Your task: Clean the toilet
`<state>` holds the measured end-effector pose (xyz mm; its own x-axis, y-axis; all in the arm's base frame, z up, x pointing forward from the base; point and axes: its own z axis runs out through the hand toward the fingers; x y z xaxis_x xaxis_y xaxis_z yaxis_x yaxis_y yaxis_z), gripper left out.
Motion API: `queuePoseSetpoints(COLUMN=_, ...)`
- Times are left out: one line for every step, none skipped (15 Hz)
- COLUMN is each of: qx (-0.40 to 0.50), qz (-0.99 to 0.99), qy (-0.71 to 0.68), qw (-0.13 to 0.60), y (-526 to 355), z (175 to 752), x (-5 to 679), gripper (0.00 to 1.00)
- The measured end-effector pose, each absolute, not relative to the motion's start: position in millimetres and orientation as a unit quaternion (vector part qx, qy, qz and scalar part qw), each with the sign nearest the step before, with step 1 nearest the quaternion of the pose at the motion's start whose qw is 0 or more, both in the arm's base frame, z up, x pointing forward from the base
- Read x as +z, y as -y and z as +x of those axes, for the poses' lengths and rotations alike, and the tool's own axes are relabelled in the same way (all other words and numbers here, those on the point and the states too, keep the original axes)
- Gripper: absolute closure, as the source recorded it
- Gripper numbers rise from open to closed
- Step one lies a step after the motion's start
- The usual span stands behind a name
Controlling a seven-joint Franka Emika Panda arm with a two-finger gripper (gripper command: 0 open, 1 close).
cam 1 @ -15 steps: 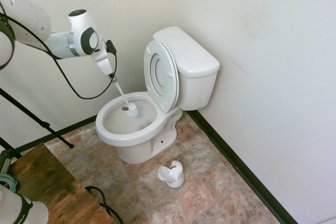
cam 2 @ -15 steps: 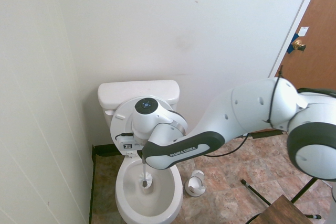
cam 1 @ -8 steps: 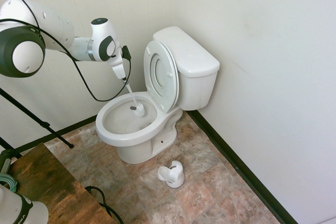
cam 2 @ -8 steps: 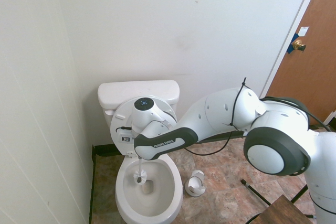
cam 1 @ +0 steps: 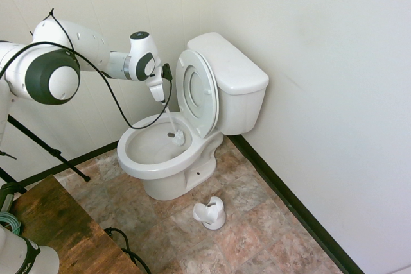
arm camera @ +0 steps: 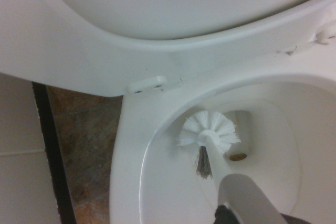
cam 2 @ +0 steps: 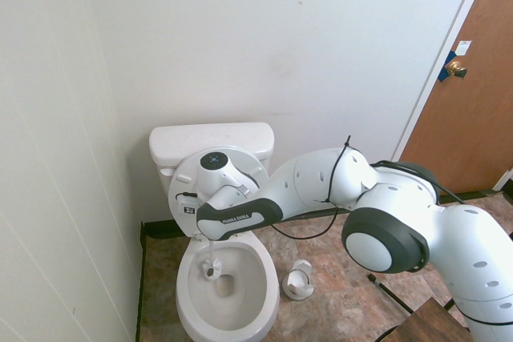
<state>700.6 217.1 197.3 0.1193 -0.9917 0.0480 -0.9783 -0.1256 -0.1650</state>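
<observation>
1. One toilet (cam 1: 168, 158) stands in the corner of a small room, its tank (cam 1: 231, 75) against the back wall and one side close to a panelled side wall (cam 2: 48, 158).
2. Its seat and lid (cam 1: 196, 91) are both raised, leaning back on the tank, so the oval bowl is open.
3. A white toilet brush (cam 1: 176, 135) reaches down into the bowl; its bristle head sits low at the back of the bowl, near the hinge side. In the wrist view the round bristle head (arm camera: 209, 134) lies just beside the drain opening (arm camera: 239, 139).
4. The gripper (cam 1: 160, 97) points down above the back rim, shut tight on the top of the brush handle.
5. The white arm comes in over the bowl from the side opposite the panelled wall.
6. On the floor (cam 1: 257, 222), beside the front of the toilet base and apart from it, stands a small white brush holder (cam 1: 210, 213).
7. The floor is mottled brown and reddish stone-look tile, with a dark baseboard (cam 1: 289, 203) running along the foot of the walls.
8. The walls are plain white.
9. A brown wooden door (cam 2: 469, 86) with a round knob stands on the far side of the room.
10. A corner of a dark wooden worktop (cam 1: 61, 229) shows at the near edge.
</observation>
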Motion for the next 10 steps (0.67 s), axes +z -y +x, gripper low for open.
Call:
queuePoseSetpoints(qx=-0.072, qz=-0.75, qy=-0.657, qw=0.044, y=-223.7, z=700.9, x=196.1, gripper=1.0)
queuePoseSetpoints(qx=-0.071, qz=-0.754, qy=-0.652, qw=0.043, y=-233.5, z=698.4, x=196.6, gripper=1.0)
queuePoseSetpoints(qx=-0.071, qz=-0.759, qy=-0.646, qw=0.042, y=-244.6, z=695.2, x=197.7, gripper=1.0)
queuePoseSetpoints(qx=-0.071, qz=-0.764, qy=-0.64, qw=0.04, y=-256.0, z=691.6, x=199.1, gripper=1.0)
queuePoseSetpoints(qx=-0.071, qz=-0.769, qy=-0.634, qw=0.039, y=-266.6, z=687.7, x=199.9, gripper=1.0)
queuePoseSetpoints(qx=-0.072, qz=-0.775, qy=-0.627, qw=0.037, y=-276.5, z=683.3, x=200.5, gripper=1.0)
queuePoseSetpoints(qx=-0.071, qz=-0.779, qy=-0.622, qw=0.033, y=-285.3, z=678.2, x=200.4, gripper=1.0)
queuePoseSetpoints(qx=-0.069, qz=-0.785, qy=-0.615, qw=0.028, y=-293.9, z=670.8, x=198.6, gripper=1.0)
queuePoseSetpoints(qx=-0.065, qz=-0.79, qy=-0.609, qw=0.021, y=-301.9, z=660.7, x=195.6, gripper=1.0)
queuePoseSetpoints(qx=-0.061, qz=-0.795, qy=-0.603, qw=0.014, y=-308.2, z=649.0, x=193.2, gripper=1.0)
